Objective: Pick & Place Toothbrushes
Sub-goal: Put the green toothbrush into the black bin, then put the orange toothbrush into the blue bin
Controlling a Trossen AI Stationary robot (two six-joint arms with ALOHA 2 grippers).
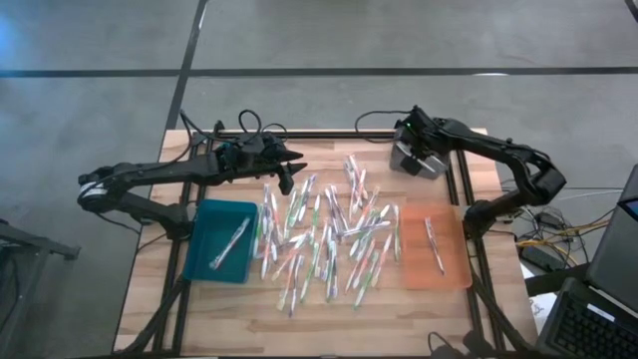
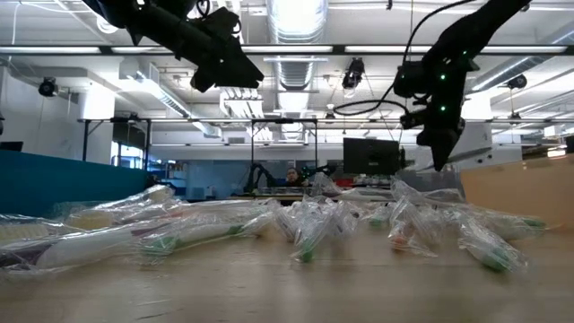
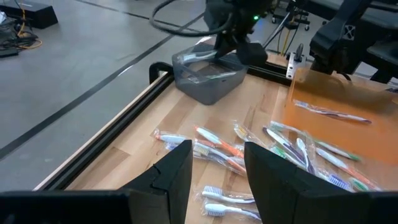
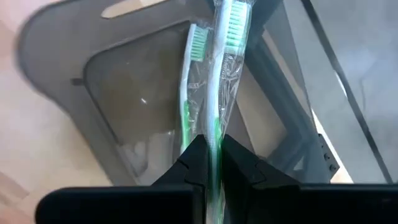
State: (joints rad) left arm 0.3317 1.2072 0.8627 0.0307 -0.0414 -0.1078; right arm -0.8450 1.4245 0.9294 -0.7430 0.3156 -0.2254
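Many wrapped toothbrushes (image 1: pixel 329 234), white with green, pink or orange parts, lie heaped mid-table. My right gripper (image 4: pixel 213 155) hovers over the grey tray (image 1: pixel 417 162) at the far edge, shut on a green-bristled wrapped toothbrush (image 4: pixel 221 68). A second green toothbrush (image 4: pixel 186 106) shows right beside it. Whether that one lies in the tray, I cannot tell. My left gripper (image 3: pixel 217 171) is open above the heap's far left end (image 1: pixel 289 179) and touches nothing. One toothbrush (image 1: pixel 230 242) lies in the teal tray (image 1: pixel 204 261). Another toothbrush (image 1: pixel 435 245) lies in the orange tray (image 1: pixel 451 274). My right gripper pinches the green toothbrush's handle (image 4: pixel 215 127), wrapper and all, between its two fingers (image 4: pixel 193 163). The fingers come from above, pointing down. The brush runs on past the fingertips in line with them, bristle end (image 4: pixel 234 22) farthest out over the grey tray. Whether that end touches the tray cannot be seen.
A black frame rail (image 1: pixel 461 189) runs between the heap and the right arm's base. Another black rail (image 1: pixel 329 138) edges the far side. Cables (image 1: pixel 249 125) lie near the left arm. Bare wood (image 1: pixel 329 324) shows along the near edge.
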